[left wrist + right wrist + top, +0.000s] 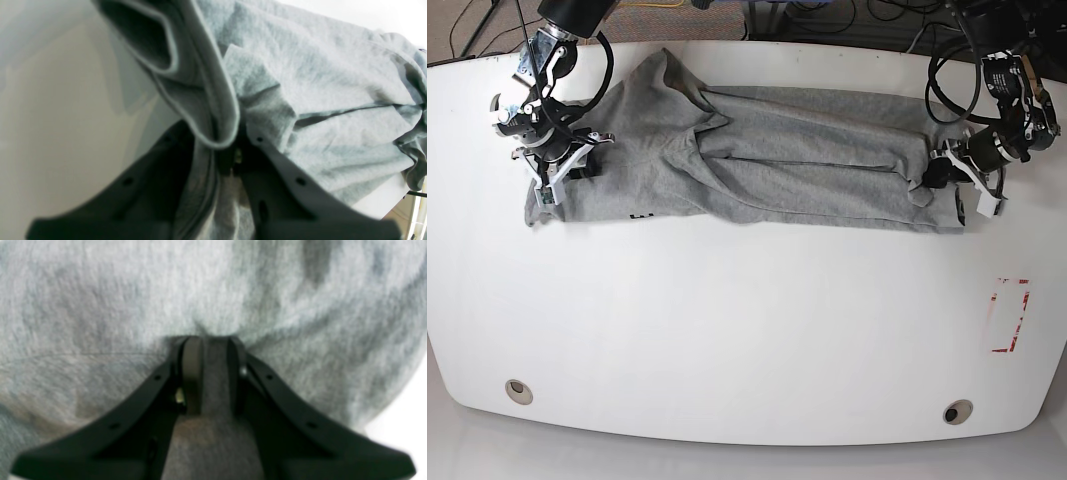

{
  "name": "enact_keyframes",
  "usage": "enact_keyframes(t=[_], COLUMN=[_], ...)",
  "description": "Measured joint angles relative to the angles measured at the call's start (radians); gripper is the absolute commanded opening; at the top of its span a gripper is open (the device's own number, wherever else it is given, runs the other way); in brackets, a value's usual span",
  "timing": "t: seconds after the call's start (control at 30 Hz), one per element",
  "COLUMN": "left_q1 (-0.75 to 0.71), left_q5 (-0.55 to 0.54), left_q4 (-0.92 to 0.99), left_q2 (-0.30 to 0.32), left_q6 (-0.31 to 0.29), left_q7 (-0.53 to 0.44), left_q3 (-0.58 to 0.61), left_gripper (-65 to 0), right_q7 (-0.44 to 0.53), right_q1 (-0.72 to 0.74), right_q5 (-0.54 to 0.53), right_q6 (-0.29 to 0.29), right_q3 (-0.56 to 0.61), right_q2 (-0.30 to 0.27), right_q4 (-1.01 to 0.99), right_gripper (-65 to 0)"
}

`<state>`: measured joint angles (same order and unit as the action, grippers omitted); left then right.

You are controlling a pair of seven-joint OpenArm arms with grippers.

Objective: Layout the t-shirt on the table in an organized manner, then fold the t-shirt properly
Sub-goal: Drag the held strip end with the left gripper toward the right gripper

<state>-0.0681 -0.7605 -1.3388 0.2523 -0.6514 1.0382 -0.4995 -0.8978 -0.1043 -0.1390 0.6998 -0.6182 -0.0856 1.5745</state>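
Grey t-shirt [767, 160] lies stretched w/ wrinkles across far half of table [727, 330]. Left gripper [230, 146] clamped on bunched shirt edge at one end; right gripper [210, 373] pinching cloth at the other end.

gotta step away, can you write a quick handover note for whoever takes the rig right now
Left gripper: shut on the t-shirt, pinching a bunched edge at the end nearest the red-outlined mark.
Right gripper: shut on the t-shirt at the opposite end, fabric pinched between its jaws.
T-shirt: stretched in a long strip across the far half of the table, still rumpled, with folds lying over each other in the middle.
Done: both ends gripped, shirt drawn out lengthwise.
Left: flatten it into an organized layout, then all the folding.
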Motion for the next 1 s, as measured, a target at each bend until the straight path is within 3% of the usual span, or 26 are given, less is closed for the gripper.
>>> enact_keyframes(t=[0.27, 0.47, 0.73, 1.0], left_q1=[0.001, -0.016, -0.031, -0.079], left_q5=[-0.003, 0.034, 0.121, 0.115], left_q4=[-0.012, -0.156, -0.352, -0.468], left_q2=[0.002, 0.006, 0.013, 0.011], left_q6=[0.099, 0.185, 0.187, 0.187], left_q7=[0.0, 0.001, 0.014, 0.013], left_q3=[-0.038, -0.036, 0.031, 0.179], left_gripper=[-63.1, -63.1, -63.1, -63.1], right_q7=[0.0, 0.0, -0.001, -0.001], right_q1=[0.0, -0.002, -0.002, -0.002], right_q5=[0.0, 0.0, -0.003, -0.004], right_q6=[0.0, 0.0, 0.0, 0.0], right_q3=[0.0, 0.0, 0.0, 0.0], right_q2=[0.0, 0.0, 0.0, 0.0], right_q4=[0.0, 0.001, 0.001, 0.001], right_gripper=[-52.8, -52.8, -52.8, -52.8])
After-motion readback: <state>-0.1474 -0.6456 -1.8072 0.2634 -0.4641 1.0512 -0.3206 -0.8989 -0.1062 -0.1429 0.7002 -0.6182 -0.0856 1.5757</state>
